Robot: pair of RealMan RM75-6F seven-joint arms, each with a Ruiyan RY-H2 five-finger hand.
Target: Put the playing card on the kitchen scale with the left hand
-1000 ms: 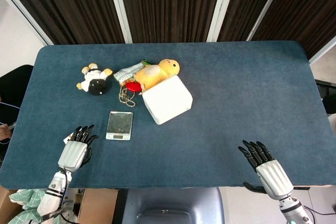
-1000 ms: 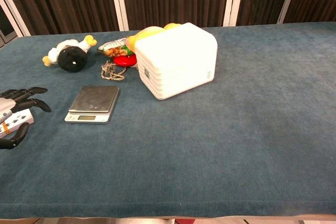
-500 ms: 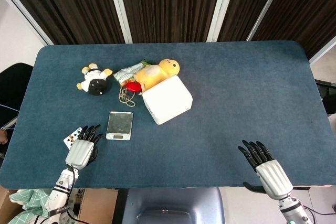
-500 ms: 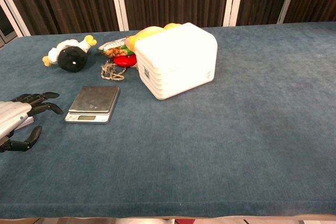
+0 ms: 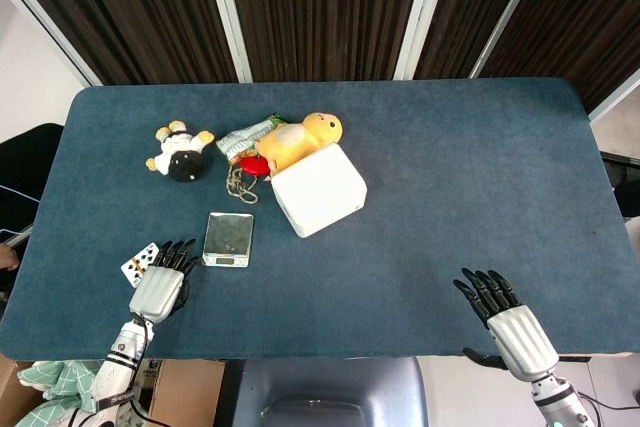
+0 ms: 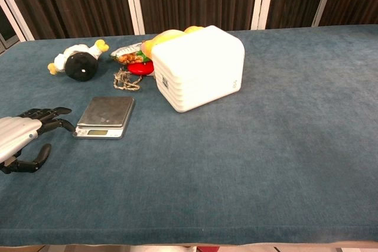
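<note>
Blue carpeted tabletop (image 5: 450, 177) fills both views, dark slatted curtain behind. Left hand (image 5: 160, 285) sits low in the lower left of the head view, palm down, dark fingers (image 5: 178, 256) spread forward and apart, holding nothing; in the chest view the same hand (image 6: 20, 137) enters from the left edge with its fingertips reaching toward the near-left corner of the scale, close beside it but apart. Playing card (image 5: 138, 263) lies flat on the tabletop just left of that hand, partly covered by the fingers' left side, its face with black pips showing; it is hidden behind the hand in the chest view. Kitchen scale (image 5: 228, 238), small and silver with a bare platter, sits just right of the left hand's fingers, nothing on it. Right hand (image 5: 503, 314) rests at the lower right of the head view, palm down, fingers apart, empty, well apart from everything else; chest view does not show it. Centre of frame: white ribbed box (image 5: 319, 189) tilted at an angle. Behind it a yellow plush toy (image 5: 300, 138), a snack packet (image 5: 243, 137), a red object (image 5: 254, 164) and a beaded chain (image 5: 240, 183) cluster together. A black-and-white plush figure (image 5: 180, 151) lies to the upper left, apart from the cluster.
</note>
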